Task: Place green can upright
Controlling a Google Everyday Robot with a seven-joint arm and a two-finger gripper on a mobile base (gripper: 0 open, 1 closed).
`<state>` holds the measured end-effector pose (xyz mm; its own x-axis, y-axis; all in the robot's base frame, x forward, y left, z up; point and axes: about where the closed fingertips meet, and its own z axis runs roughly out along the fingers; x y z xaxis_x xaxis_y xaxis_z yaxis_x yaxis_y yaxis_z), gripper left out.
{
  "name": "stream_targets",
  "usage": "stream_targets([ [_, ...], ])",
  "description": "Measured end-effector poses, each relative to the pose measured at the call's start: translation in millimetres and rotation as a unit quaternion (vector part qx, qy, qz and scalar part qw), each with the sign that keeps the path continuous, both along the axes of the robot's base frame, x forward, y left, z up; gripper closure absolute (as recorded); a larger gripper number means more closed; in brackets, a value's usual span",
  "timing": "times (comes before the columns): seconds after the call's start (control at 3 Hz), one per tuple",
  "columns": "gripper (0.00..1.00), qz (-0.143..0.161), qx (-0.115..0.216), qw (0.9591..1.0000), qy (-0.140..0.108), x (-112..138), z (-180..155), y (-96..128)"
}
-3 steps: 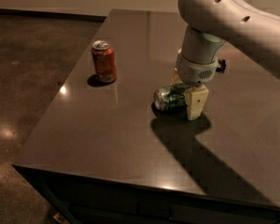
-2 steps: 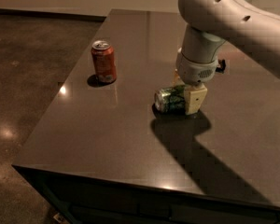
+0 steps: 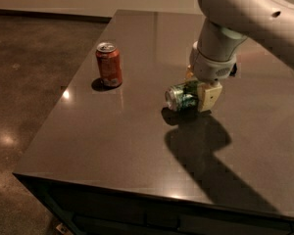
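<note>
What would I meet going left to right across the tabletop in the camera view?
orange-red soda can, upright → green can, lying on its side → gripper, shut on the green can's right end, hanging from the arm at upper right.

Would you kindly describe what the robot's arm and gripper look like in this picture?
The arm is a thick, smooth, off-white shell with rounded joints and two small dark holes on its upper link. It narrows to a cylindrical wrist with a greyish band. The gripper, low over the table at the green can, has blocky cream fingers. No loose cables show.
</note>
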<state>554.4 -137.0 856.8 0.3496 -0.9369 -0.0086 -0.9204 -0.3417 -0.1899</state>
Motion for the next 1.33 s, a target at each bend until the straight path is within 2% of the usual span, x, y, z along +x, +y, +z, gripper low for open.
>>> stream_targets([
  [0.33, 1.0, 0.047, 0.008, 0.9978, -0.046, 8, 18, 0],
  [0.67, 1.0, 0.106, 0.024, 0.9894, -0.096, 11, 38, 3],
  [1.0, 1.0, 0.163, 0.036, 0.9753, -0.145, 13, 58, 8],
  [1.33, 1.0, 0.203, 0.043, 0.9589, -0.194, 15, 75, 12],
])
